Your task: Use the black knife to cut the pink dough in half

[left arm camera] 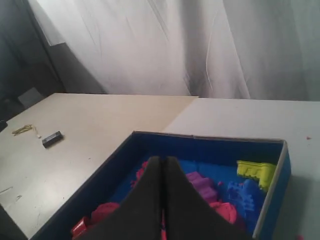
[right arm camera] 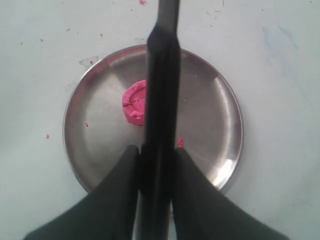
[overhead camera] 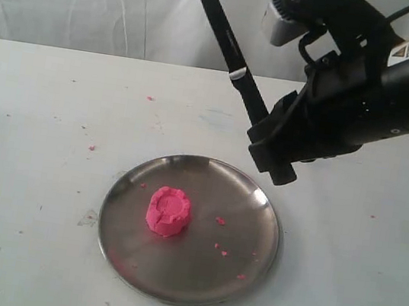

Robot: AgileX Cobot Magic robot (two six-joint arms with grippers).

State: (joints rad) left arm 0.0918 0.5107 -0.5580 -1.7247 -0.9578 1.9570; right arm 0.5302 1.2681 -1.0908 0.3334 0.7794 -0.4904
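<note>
steel plate (overhead camera: 187, 270) on white table (overhead camera: 43, 98); blue box (left arm camera: 200, 145) holding coloured moulds (left arm camera: 256, 172)

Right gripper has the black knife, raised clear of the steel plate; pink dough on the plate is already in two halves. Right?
One thing is wrong: the pink dough is a single uncut lump with a dented top, not two halves, as the exterior view shows. The rest holds: the right gripper has the black knife, raised clear of the steel plate, and the dough sits on that plate.
</note>
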